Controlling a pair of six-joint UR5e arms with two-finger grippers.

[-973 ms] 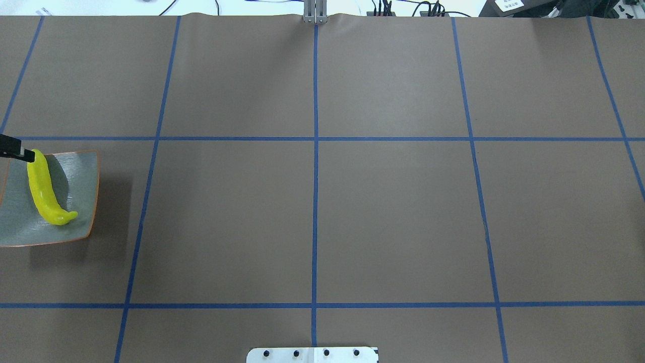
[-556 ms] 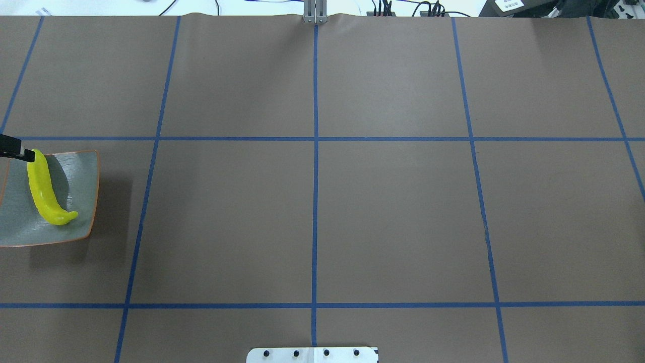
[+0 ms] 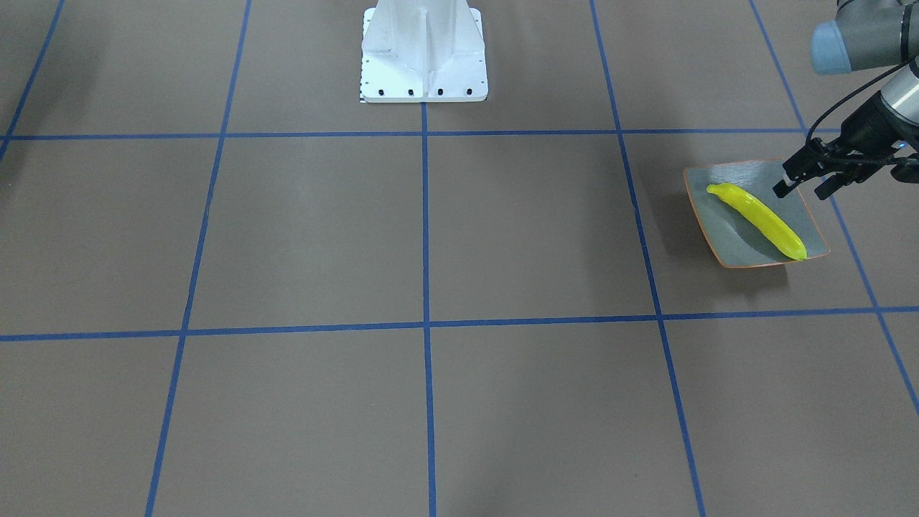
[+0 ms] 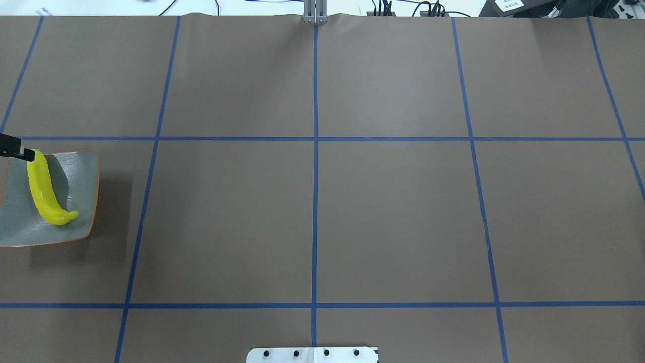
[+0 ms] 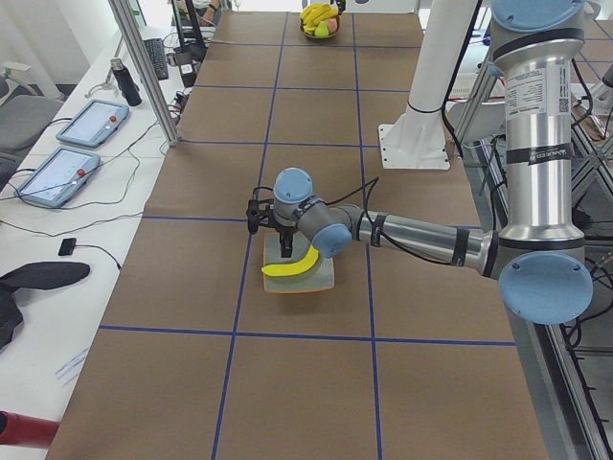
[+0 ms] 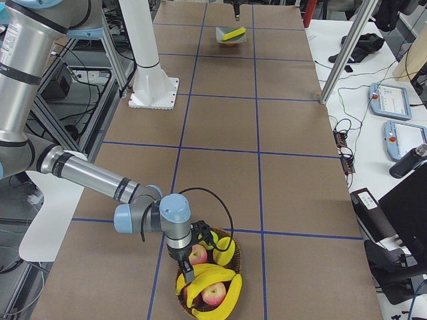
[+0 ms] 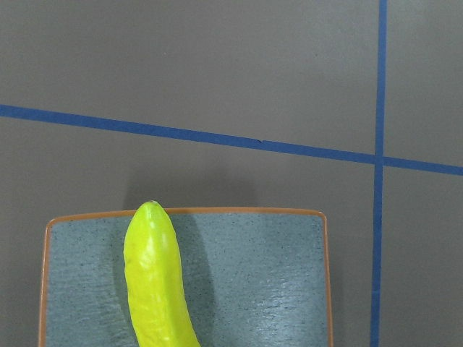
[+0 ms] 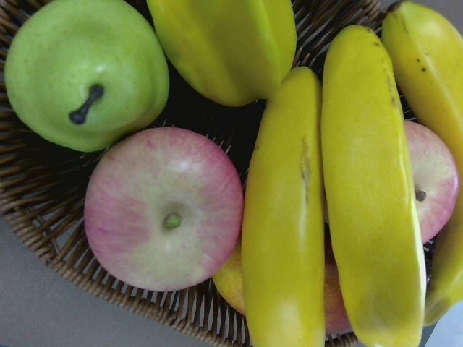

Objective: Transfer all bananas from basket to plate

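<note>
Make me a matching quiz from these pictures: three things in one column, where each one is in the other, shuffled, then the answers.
Things:
1. lone banana
2. left pincer
3. green pear

Places:
A. in the wicker basket
B. open and empty, above the plate
C. lying on the plate

Pairs: 1-C, 2-B, 3-A.

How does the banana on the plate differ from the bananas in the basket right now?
The banana on the plate lies alone on the bare grey plate; the bananas in the basket are packed side by side over apples, near a green pear. The plate banana lies free, the open left gripper near it; the basket bananas have the right gripper close over them. All are glossy, yellow and curved.
</note>
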